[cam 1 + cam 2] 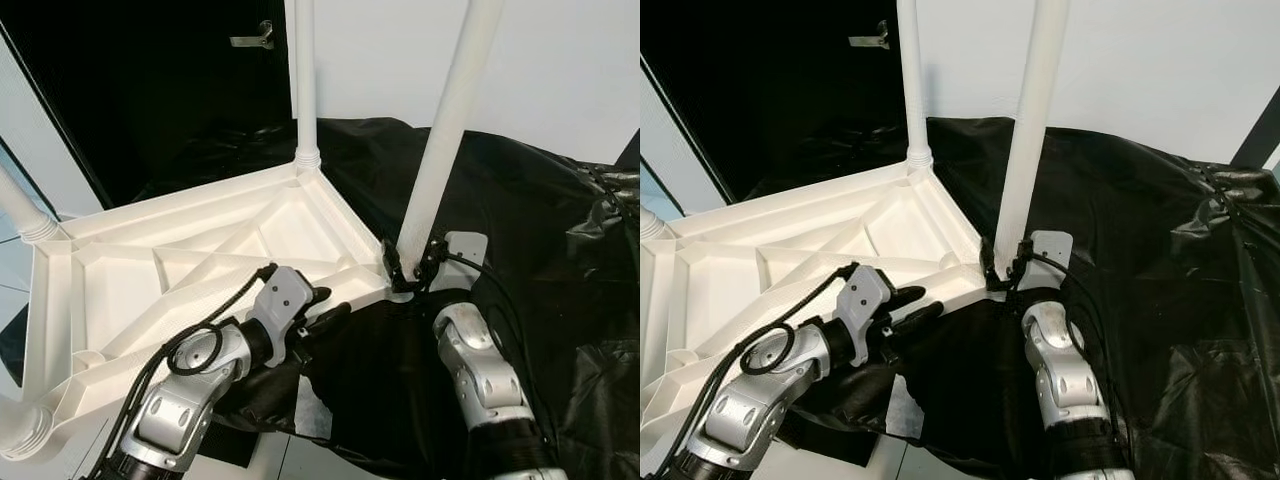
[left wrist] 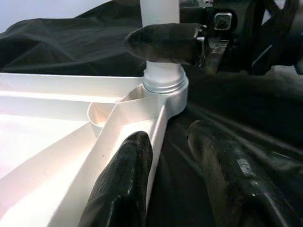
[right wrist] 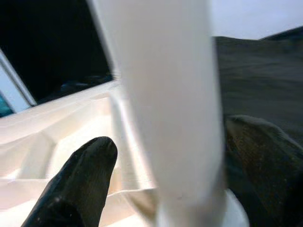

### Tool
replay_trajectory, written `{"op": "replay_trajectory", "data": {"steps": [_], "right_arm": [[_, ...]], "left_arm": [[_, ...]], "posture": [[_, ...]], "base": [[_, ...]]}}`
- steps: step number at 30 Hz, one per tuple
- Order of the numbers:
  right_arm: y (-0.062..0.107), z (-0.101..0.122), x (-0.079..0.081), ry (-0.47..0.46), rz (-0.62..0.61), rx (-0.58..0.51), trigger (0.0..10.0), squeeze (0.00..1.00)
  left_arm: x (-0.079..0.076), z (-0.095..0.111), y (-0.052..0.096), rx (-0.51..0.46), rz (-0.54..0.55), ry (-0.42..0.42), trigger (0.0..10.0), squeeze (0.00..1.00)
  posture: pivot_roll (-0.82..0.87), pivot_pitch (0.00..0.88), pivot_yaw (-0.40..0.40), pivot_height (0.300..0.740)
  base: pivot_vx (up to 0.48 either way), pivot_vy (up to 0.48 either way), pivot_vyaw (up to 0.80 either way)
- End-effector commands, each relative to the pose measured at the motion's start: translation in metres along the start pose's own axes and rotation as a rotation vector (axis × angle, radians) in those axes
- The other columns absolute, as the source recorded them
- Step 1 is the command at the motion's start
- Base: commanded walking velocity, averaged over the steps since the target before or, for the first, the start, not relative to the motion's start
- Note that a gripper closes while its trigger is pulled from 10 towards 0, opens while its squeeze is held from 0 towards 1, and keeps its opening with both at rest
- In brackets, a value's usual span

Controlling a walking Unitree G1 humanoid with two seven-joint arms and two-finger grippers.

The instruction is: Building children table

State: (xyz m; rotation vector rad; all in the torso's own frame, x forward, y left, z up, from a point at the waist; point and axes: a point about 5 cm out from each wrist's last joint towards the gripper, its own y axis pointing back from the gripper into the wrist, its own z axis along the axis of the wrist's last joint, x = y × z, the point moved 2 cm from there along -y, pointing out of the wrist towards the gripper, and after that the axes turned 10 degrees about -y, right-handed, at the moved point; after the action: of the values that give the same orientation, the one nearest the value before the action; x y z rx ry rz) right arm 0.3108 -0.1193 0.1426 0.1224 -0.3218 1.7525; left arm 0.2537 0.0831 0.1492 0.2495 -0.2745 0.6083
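left eye view showed the upside-down white tabletop (image 1: 180, 270) on black cloth (image 1: 520, 220). my right gripper (image 1: 410, 268) was open around the near leg (image 1: 445, 140) at its corner socket. my left gripper (image 2: 175, 175) was open over the rim; i'd hold that and turn the leg straight, minding the edge.

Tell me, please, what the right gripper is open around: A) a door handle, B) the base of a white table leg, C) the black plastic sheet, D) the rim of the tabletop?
B: the right gripper has a finger on each side of the white table leg, just above its corner socket in the upturned tabletop.
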Motion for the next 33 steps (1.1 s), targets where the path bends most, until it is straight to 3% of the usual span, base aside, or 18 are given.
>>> {"op": "replay_trajectory", "data": {"steps": [1,8,9,10,17,22,28,33], "right_arm": [[0.005,0.002,0.005,-0.015,0.034,-0.014,10.0,0.00],[0.015,0.002,0.004,0.003,0.064,-0.006,10.0,0.00],[0.025,-0.003,0.007,0.015,0.120,0.039,10.0,0.00],[0.028,-0.005,0.009,0.021,0.139,0.056,10.0,0.00],[0.038,-0.010,0.009,0.021,0.173,0.098,10.0,0.00],[0.044,-0.014,0.021,0.010,0.299,0.156,10.0,0.00],[0.037,-0.015,0.027,0.023,0.397,0.184,10.0,0.00],[0.016,-0.012,0.023,0.044,0.406,0.168,10.0,0.00]], "left_arm": [[0.000,-0.003,0.008,0.021,-0.004,0.013,10.0,0.00],[0.006,-0.009,0.023,0.062,0.037,-0.006,10.0,0.00],[0.019,-0.023,0.046,0.138,0.083,-0.008,10.0,0.00],[0.022,-0.026,0.055,0.161,0.094,-0.007,10.0,0.00],[0.026,-0.031,0.083,0.209,0.094,0.024,10.0,0.00],[0.021,-0.037,0.102,0.264,0.071,0.046,10.0,0.00],[0.033,-0.035,0.114,0.276,0.110,0.018,10.0,0.00],[0.045,-0.033,0.119,0.286,0.121,-0.026,10.0,0.00]], "posture": [[0.05,0.000,-0.024,0.740],[0.05,0.000,-0.021,0.740],[0.06,0.000,-0.022,0.740],[0.06,0.000,-0.022,0.740],[0.07,0.000,-0.024,0.740],[0.08,0.000,-0.025,0.740],[0.10,0.000,-0.038,0.740],[0.10,0.000,-0.045,0.740]], "base": [[0.000,0.000,0.00],[0.000,0.000,0.00],[0.000,0.000,0.00],[0.000,0.000,0.00],[0.000,0.000,0.00],[0.000,0.000,0.00],[0.000,0.000,0.00],[0.000,0.000,0.00]]}}
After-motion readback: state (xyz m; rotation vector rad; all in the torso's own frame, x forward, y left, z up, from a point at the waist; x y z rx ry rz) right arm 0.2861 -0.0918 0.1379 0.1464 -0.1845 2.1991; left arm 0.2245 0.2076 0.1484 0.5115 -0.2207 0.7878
